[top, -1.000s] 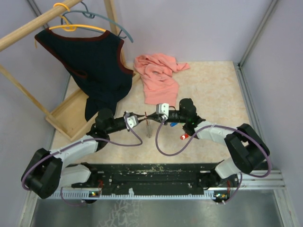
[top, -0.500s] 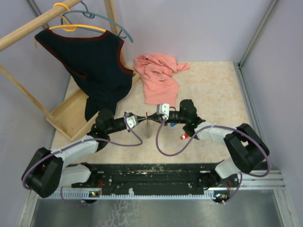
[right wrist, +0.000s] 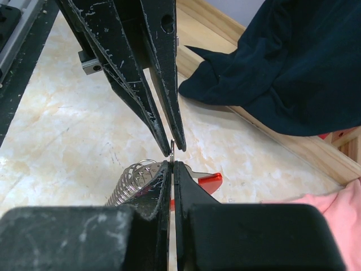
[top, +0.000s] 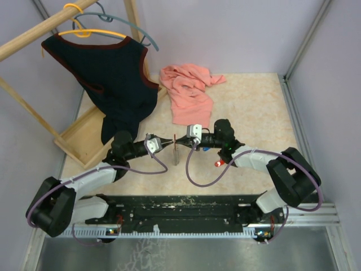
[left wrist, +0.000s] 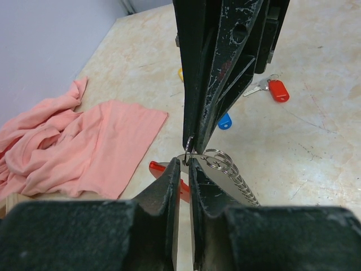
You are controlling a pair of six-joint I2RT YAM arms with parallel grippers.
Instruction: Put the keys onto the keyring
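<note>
My left gripper point(top: 171, 140) and right gripper point(top: 180, 139) meet tip to tip above the middle of the floor, the right one shut on the keyring point(top: 176, 149) between them, the left one slightly open. In the left wrist view my gripper point(left wrist: 184, 162) is slightly open at the keyring's grey metal side point(left wrist: 225, 182), its red side point(left wrist: 159, 169) shows on the left, and several wire rings point(left wrist: 221, 160) hang on it. In the right wrist view my gripper point(right wrist: 171, 164) clamps the same keyring point(right wrist: 206, 179) beside the wire rings point(right wrist: 133, 176). A red key point(top: 219, 164), point(left wrist: 277, 90), a blue key point(top: 206, 148), point(left wrist: 224, 121) and a yellow key point(left wrist: 180, 73) lie on the floor.
A pink cloth point(top: 189, 93) lies behind the grippers. A dark vest point(top: 115, 79) hangs on a wooden rack point(top: 76, 141) at the back left. Purple walls close in the floor on three sides.
The left wrist has drawn back slightly to the left. Both grippers stay tip to tip with the keyring between them.
</note>
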